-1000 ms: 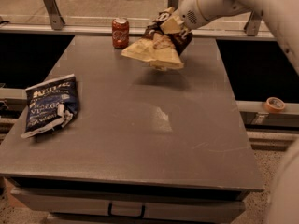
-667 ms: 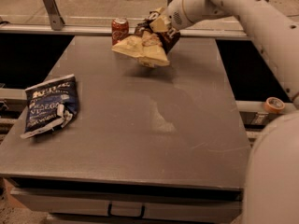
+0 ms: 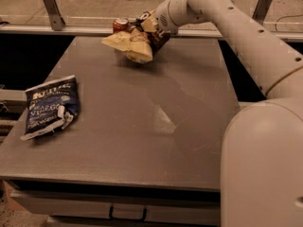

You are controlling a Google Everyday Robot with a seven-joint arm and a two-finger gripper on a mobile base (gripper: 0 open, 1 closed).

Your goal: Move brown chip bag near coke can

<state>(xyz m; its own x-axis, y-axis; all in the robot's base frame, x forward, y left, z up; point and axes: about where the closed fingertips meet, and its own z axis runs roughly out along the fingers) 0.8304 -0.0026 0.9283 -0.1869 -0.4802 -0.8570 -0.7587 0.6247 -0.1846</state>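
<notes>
Jaws of the gripper [image 3: 150,26] are opening around the dark top end of the brown chip bag [image 3: 130,45], up at the far edge of the grey table [image 3: 142,126]. The bag's all crumpled, w/ the tan lower part sticking out toward the left and front of the view. It looks lifted off the surface, since there's a shadow on the tabletop under it, but I can't tell for sure if the low corner touches.

The coke can [image 3: 120,24] stands upright right behind the bag at the far edge, silver top showing. The bag's upper edge overlaps it in view, so they're v close, can't say if touching.

The white arm [image 3: 236,27] comes in from the right of the view across the back of the table, and the robot's big white body [image 3: 265,164] fills the btm right corner. The dark blue chip bag [image 3: 49,105] w/ white lettering lies flat near the left edge, well apart from the other two. There's a drawer handle [image 3: 127,214] under the front edge.
</notes>
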